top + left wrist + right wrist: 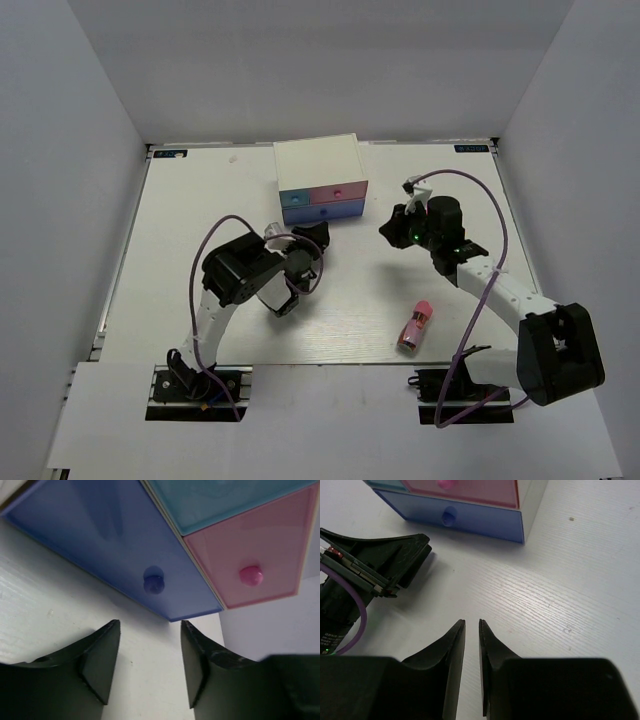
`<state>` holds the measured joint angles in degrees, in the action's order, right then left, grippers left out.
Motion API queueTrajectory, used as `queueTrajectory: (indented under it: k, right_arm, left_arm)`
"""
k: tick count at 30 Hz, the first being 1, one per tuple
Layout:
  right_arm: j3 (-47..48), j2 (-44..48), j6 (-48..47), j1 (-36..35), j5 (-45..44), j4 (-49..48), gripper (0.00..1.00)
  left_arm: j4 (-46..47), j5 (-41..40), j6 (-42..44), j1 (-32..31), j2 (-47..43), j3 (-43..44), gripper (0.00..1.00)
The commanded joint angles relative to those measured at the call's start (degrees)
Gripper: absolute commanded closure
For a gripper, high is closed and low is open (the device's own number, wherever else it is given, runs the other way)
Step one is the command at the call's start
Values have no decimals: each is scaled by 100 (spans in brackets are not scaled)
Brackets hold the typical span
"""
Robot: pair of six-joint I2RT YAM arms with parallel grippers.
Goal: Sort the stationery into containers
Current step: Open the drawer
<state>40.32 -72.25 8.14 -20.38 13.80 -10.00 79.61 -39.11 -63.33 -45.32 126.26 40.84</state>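
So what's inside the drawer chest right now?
Cannot tell: the blue, pink and teal drawers of the chest are all shut, hiding any contents. One pink tube lies outside on the table.

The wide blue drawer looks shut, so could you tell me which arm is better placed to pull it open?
Left: its gripper faces the blue drawer's knob, jaws apart and empty.

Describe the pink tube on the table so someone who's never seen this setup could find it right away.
Start at the white drawer chest at the back of the table, then come toward the near edge on the right arm's side. The pink tube lies there alone on its side, the only loose item on the tabletop.
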Motion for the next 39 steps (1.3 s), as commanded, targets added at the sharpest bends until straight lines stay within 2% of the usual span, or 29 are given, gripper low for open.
queueTrajectory:
  k: [1,14,26,39]
  right_arm:
    - [-76,150,109,148,61,-309,77]
    - [46,-105,153,491,210,-406,77]
    - [29,-202,153,649,298,-389,75]
    - [29,-237,179,729,369,-398,74]
  left_arm:
    - [1310,-411,242,14,329,38,39]
    - [1189,-694,-21,14,839,521,38]
    - [687,-211,-320,14,953,829,42]
    - [371,-386,-373,14,1006,1092,43]
